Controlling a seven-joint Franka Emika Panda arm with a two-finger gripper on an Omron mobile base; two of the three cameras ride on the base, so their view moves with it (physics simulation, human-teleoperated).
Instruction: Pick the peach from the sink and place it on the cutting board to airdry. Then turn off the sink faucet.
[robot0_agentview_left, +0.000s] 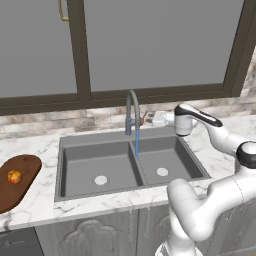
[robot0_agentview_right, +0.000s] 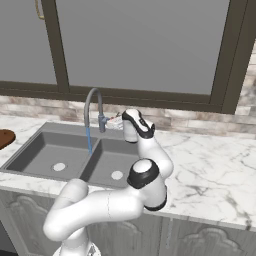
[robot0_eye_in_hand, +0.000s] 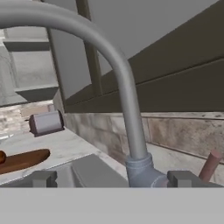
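Note:
The peach (robot0_agentview_left: 14, 176) rests on the dark wooden cutting board (robot0_agentview_left: 22, 187) at the far left of the counter. Water runs in a thin blue stream from the grey gooseneck sink faucet (robot0_agentview_left: 132, 112) into the double-basin sink (robot0_agentview_left: 62, 150). My gripper (robot0_agentview_left: 149, 119) is open, level with the faucet's base and just right of it, close to the small reddish lever (robot0_agentview_left: 142, 120). In the hand view the faucet (robot0_eye_in_hand: 127, 109) rises between my fingertips (robot0_eye_in_hand: 43, 178), the lever (robot0_eye_in_hand: 210, 165) stands at the right, and the board (robot0_eye_in_hand: 24, 159) lies far left.
Large dark-framed windows and a stone backsplash stand right behind the faucet. A small grey object (robot0_eye_in_hand: 46, 122) sits on the counter beyond the cutting board. White marble counter (robot0_agentview_right: 210, 160) stretches to the right of the sink.

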